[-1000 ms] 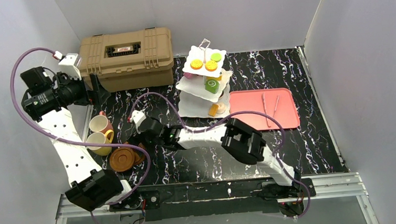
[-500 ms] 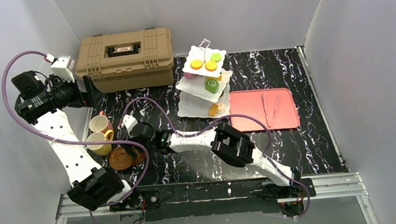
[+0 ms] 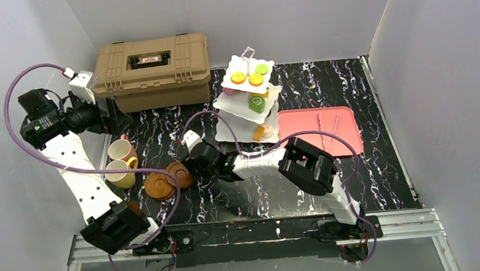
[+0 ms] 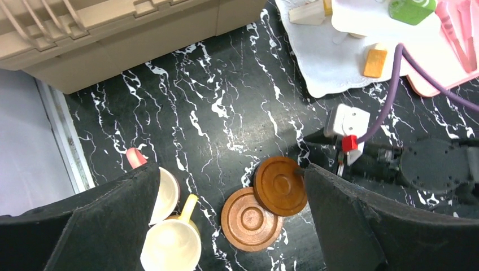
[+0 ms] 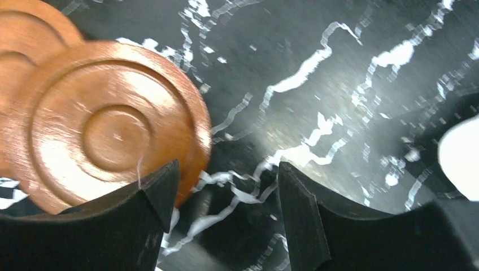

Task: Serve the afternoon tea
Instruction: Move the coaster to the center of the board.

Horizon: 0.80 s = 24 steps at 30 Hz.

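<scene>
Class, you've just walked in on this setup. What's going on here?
The right gripper reaches across to the upper saucer, which overlaps the lower saucer. Its jaws are open at the rim, with nothing between them. The left gripper hangs open near the yellow cup and pink cup. The three-tier stand, with its pastries, stands beside the red tray.

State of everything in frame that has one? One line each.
Tan case, lid shut.
Tiered stand, upright, pastries on its plates.
Yellow cup, upright, empty.
Pink cup, upright.
Upper saucer, rim resting on lower saucer.
Lower saucer, lying flat.
Pink tray, flat, tongs on it.
Left pincer, open, empty.
Right pincer, open, nothing between its jaws.
</scene>
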Tool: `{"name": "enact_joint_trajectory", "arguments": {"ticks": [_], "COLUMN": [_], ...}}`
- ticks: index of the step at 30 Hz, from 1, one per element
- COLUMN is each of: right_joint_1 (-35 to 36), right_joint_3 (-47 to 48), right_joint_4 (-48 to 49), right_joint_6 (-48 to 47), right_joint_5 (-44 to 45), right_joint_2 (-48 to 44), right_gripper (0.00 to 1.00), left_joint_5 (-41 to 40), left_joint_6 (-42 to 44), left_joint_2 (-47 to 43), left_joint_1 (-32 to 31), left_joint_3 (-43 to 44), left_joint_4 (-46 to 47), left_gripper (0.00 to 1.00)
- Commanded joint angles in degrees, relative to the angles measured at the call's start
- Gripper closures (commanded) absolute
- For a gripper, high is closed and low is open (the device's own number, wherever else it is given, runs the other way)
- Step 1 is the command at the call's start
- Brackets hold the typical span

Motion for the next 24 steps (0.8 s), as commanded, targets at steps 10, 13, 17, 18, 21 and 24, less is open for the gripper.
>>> {"name": "enact_joint_trajectory", "arguments": {"ticks": [10,13,17,18,21,24], "right_joint_1": [-2.52,-2.65,-3.49,-3.98,-5.43,-5.19], "right_joint_3": [-17.12,-19.23,-23.93,-25.73,-30.74,-32.30], "right_joint_4": [-6.09,-9.18,-13.04,-13.44,-13.20,-6.82], "right_joint_6": [-2.82,-3.14,-2.63,-2.25,0.11,1.03], "right_joint_5": [12.68,15.43,18.11,18.41,17.60,13.17], "right_joint_2": [-16.86,-19.54,-24.20,-26.08,-31.97,-35.79], "right_gripper": [0.30,0.31,0.32,0.32,0.33,0.34], "left_joint_5": [6.53,6.98,4.57,3.25,-3.25,-7.26], "left_joint_6": [17.04,20.37,28.42,32.06,42.42,44.92], "left_joint_2": [2.12,3.33,2.88,2.91,2.98,1.77], "left_joint_1": [-1.23,-1.86,-3.82,-4.68,-8.49,-10.08], "left_joint_3": [-0.93,0.10,-0.33,-0.66,-3.19,-7.68], "left_joint_4": [-13.37,-16.67,-21.46,-24.09,-30.00,-27.73], "left_gripper": [0.02,0.02,0.02,0.02,0.02,0.02]}}
